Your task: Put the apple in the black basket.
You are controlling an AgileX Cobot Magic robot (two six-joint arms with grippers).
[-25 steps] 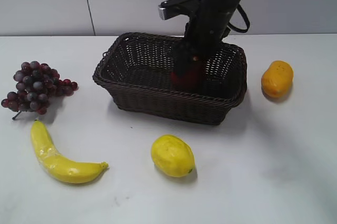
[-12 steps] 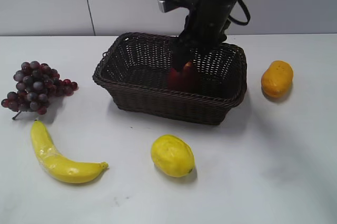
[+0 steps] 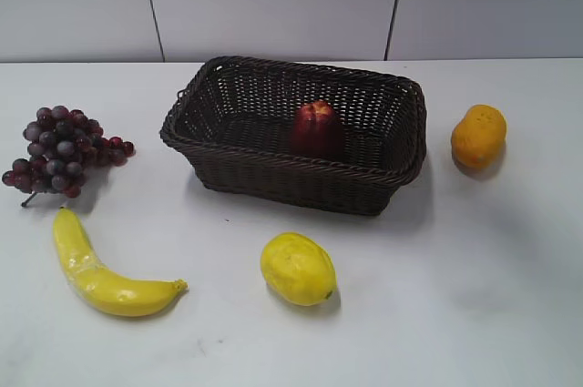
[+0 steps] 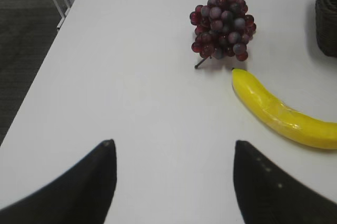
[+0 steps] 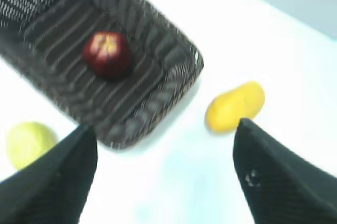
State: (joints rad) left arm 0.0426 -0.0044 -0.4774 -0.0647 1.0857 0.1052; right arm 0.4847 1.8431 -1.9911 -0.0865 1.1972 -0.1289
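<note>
The apple (image 3: 317, 129) sits on the floor of the black basket (image 3: 273, 173), a little toward its right half and about midway between the near and far walls, dimpled top up and touching nothing of mine. By my reading the job is done. My right gripper (image 5: 163, 176) hangs high above the basket with its jaws spread wide and empty; my left gripper (image 4: 174, 182) is well to the left of the basket, over bare table (image 4: 116, 76) short of the grapes (image 4: 222, 25) and banana (image 4: 281, 113), jaws just as wide and holding nothing.

If I had to take the apple again, I would expect it to feel firm, smooth and fairly light (its skin looks glossy, so perhaps slippery). I would close across its widest belly, coming straight down past the basket's braided rim.
</note>
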